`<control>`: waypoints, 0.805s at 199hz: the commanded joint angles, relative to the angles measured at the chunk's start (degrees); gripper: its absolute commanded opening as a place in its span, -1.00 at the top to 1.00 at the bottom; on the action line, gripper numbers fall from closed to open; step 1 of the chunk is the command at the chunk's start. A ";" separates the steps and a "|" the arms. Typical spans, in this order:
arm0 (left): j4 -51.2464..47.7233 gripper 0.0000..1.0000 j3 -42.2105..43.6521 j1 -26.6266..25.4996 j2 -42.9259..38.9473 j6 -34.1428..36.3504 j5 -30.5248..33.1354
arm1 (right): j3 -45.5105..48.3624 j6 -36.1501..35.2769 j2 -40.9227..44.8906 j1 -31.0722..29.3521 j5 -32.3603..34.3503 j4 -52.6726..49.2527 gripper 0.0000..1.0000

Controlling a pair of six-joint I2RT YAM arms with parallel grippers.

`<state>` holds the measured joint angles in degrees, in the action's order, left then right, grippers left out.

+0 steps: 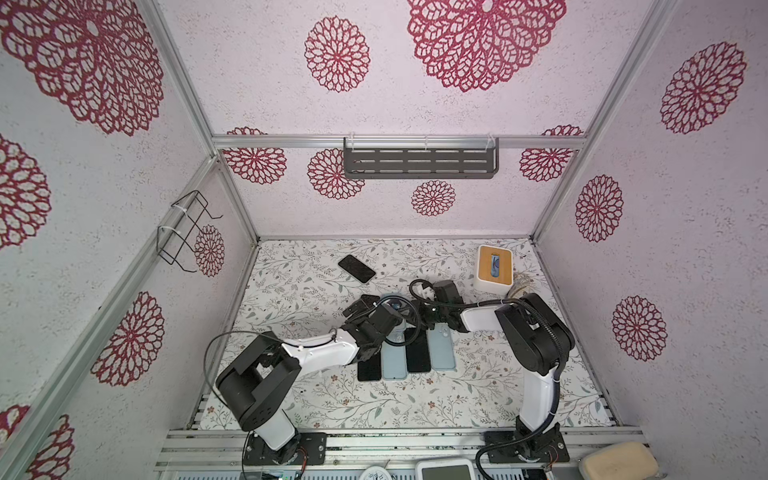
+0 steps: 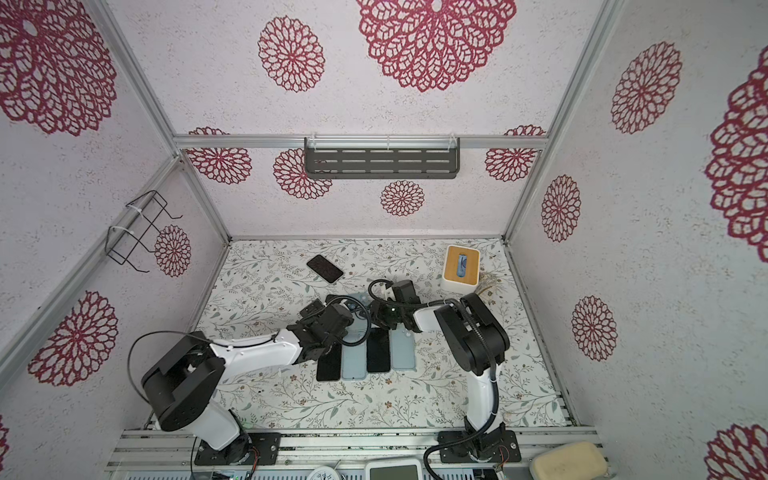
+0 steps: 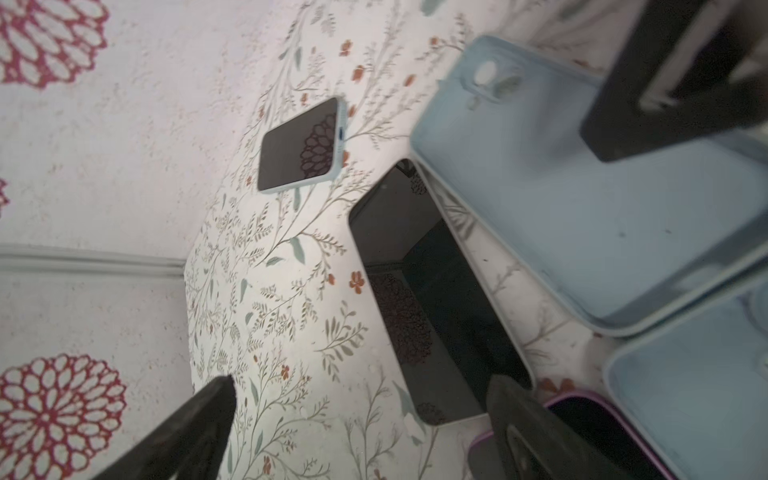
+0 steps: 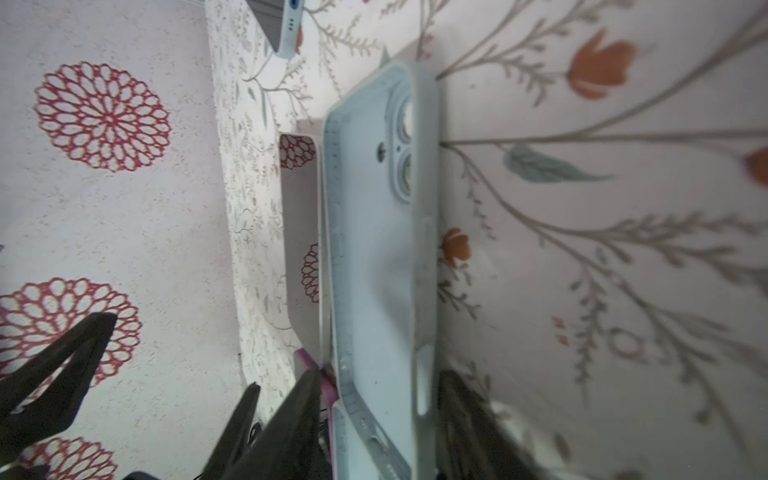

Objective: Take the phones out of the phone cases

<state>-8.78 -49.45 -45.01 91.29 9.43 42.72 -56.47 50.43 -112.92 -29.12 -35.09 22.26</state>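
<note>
Phone case (image 1: 442, 353) lies flat, long axis front-to-back, camera cutout (image 1: 444, 331) far.

- Left arm (image 1: 320, 353): glossy white link shells, matte black joint housings; one thin black cable (image 1: 220, 340) loops free near the shoulder.
- Right arm (image 1: 536, 395): identical white-and-black build; ribbed black conduit (image 1: 557, 386) runs along the links.
- Both bases: flat black mounting plates (image 1: 313, 446).
</note>
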 commanded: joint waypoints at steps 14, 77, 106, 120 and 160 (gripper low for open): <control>-9.59 -0.94 -0.11 5.49 -8.90 -18.24 -5.78 | -0.06 -3.66 2.68 0.21 1.94 -2.95 -0.62; -18.18 -0.96 -0.53 17.42 -11.96 -38.42 -27.92 | -1.12 -9.72 6.52 0.12 4.98 -9.77 -0.85; -15.33 -0.96 0.93 19.17 -12.27 -44.43 -37.85 | -1.87 -12.85 7.89 0.04 7.76 -13.42 -0.93; -13.69 -0.96 1.64 19.54 -12.21 -46.82 -41.05 | -2.48 -13.93 8.11 -0.18 8.28 -14.72 -0.94; -4.03 -0.97 6.09 21.75 -10.28 -53.47 -48.70 | -5.23 -15.10 7.35 -1.47 9.02 -16.11 -0.96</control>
<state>-21.30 -46.30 -24.49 79.99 -37.85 1.78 -58.76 38.00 -107.33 -29.61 -27.97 8.93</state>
